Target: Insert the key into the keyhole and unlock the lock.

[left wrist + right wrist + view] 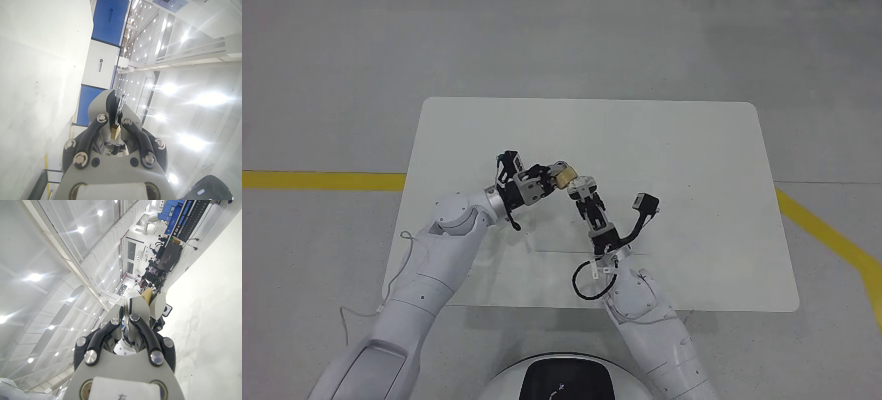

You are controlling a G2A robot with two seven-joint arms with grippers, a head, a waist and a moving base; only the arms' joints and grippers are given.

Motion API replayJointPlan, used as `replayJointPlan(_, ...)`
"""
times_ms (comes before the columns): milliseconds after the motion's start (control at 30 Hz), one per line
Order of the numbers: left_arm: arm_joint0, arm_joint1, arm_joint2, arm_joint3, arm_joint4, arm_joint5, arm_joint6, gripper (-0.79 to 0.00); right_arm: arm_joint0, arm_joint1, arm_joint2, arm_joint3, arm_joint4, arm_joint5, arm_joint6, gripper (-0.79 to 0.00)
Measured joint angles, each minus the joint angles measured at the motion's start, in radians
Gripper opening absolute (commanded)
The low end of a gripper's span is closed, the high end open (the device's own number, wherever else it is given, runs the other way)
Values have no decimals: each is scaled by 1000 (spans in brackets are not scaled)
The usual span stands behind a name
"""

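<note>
Above the middle of the white table (692, 150) the two grippers meet tip to tip. A brass padlock (562, 177) sits between them. In the right wrist view its tan body (147, 294) is held by my left gripper, beside the tips of my right gripper (149, 298). My left gripper (120, 103) is shut on the padlock (121, 106). The padlock's silvery shackle sticks out past the fingertips and a brass part (114, 132) lies deeper between the fingers. In the top view the left gripper (547, 178) holds the lock and the right gripper (579, 187) stands just beyond it. The keyhole is hidden.
The table's surface around both arms is bare white, with wide room to the right and at the back. A yellow floor line (322, 180) runs past the table's left side, and another yellow floor line (832, 235) passes on the right.
</note>
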State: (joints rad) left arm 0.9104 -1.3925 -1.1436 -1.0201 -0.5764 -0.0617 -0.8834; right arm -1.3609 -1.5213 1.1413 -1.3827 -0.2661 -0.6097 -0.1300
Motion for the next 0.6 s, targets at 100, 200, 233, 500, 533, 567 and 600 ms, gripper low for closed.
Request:
replayJointPlan(100, 4, 2, -2, -8, 3, -2, 3, -785, -7, 0, 0, -3, -16, -21, -17, -785)
replayJointPlan(200, 11, 4, -12, -22, 32, -52, 47, -785, -32, 3, 5, -29, -28, -51, -25, -785)
replayJointPlan(233, 17, 6, -15, -33, 65, -90, 82, -785, -44, 6, 12, -42, -32, -61, -25, -785)
replayJointPlan(500, 75, 10, -8, -133, 279, -306, 304, -785, -78, 16, 63, -60, -120, 21, -62, 0)
replayJointPlan(533, 79, 11, 0, -146, 324, -320, 313, -785, -79, 15, 62, -59, -110, 33, -66, 0)
replayJointPlan(567, 82, 12, 5, -153, 351, -325, 318, -785, -79, 15, 62, -58, -106, 32, -66, 0)
replayJointPlan(600, 83, 12, 6, -155, 365, -327, 320, -785, -79, 15, 62, -58, -104, 30, -66, 0)
